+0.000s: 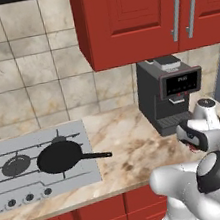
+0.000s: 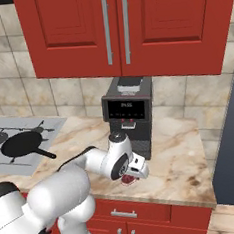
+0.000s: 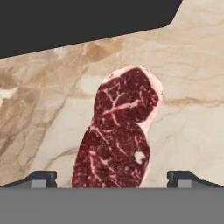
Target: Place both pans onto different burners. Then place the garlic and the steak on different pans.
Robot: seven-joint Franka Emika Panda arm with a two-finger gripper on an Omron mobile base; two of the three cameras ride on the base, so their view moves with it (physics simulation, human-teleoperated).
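Gripper (image 3: pixel 112 177) spread wide, holding nothing, hanging just over the steak (image 3: pixel 118 131) on the marble counter (image 3: pixel 192 113), near the coffee machine (image 2: pixel 127 113). In the hand view the steak sits bottom centre between the two fingertips (image 3: pixel 41 178), its long axis running up the frame, roughly crosswise to the line between the tips. Looks like a straight descent should bracket it. One pan (image 1: pixel 60 156) already on the cooktop (image 1: pixel 17 148), left side of the left base view.
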